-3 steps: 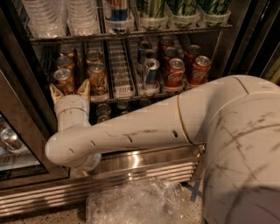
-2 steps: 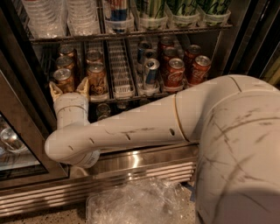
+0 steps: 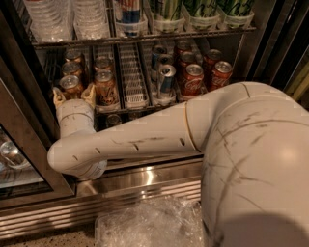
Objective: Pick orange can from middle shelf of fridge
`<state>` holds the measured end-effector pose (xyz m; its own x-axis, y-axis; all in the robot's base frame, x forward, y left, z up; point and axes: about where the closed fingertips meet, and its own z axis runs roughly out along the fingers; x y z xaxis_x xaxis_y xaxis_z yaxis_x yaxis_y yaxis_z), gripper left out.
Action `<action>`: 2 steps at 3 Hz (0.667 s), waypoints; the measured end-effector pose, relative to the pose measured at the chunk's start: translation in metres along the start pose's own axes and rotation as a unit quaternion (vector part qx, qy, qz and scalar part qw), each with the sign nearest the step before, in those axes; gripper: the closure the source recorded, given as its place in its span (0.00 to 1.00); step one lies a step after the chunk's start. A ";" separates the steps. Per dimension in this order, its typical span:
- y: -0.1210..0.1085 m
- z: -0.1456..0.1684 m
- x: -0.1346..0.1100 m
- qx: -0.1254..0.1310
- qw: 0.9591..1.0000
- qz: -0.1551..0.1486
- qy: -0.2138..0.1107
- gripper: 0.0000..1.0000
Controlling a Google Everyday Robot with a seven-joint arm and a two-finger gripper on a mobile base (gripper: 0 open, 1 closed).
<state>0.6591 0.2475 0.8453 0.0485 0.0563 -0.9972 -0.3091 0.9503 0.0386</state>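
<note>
Camera view: looks down past the bulky white arm into the open fridge.
Tool: at the left front of the middle shelf. It is released, with its tan rubbery fingertips spread to either side of the front orange can.
Orange can: a copper-orange cylinder with a silver top and pull tab. It stands upright at the front of the leftmost lane, between the fingertips, and its lettering cannot be read.
Other orange cans: lined up behind it and in the next lane.
Shelf: metal wire, split by rails into narrow lanes. The lane beside the orange ones shows bare wire.
Blue can: blue and silver, to the right of the bare lane.
Red cans: white Coca-Cola script, in the right lanes.
Upper rack: clear ribbed bottles on the left, green cans on the right.
Arm: a smooth white shell, scuffed with dark streaks.
Fridge base: brushed steel, gleaming.
Plastic wrap: crinkled and clear, low in front.
</note>
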 end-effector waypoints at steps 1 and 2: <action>0.002 0.001 0.002 -0.006 1.000 0.002 0.005 0.37; 0.002 0.001 0.002 -0.006 1.000 0.003 0.005 0.61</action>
<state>0.6600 0.2502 0.8435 0.0376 0.0580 -0.9976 -0.3197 0.9465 0.0429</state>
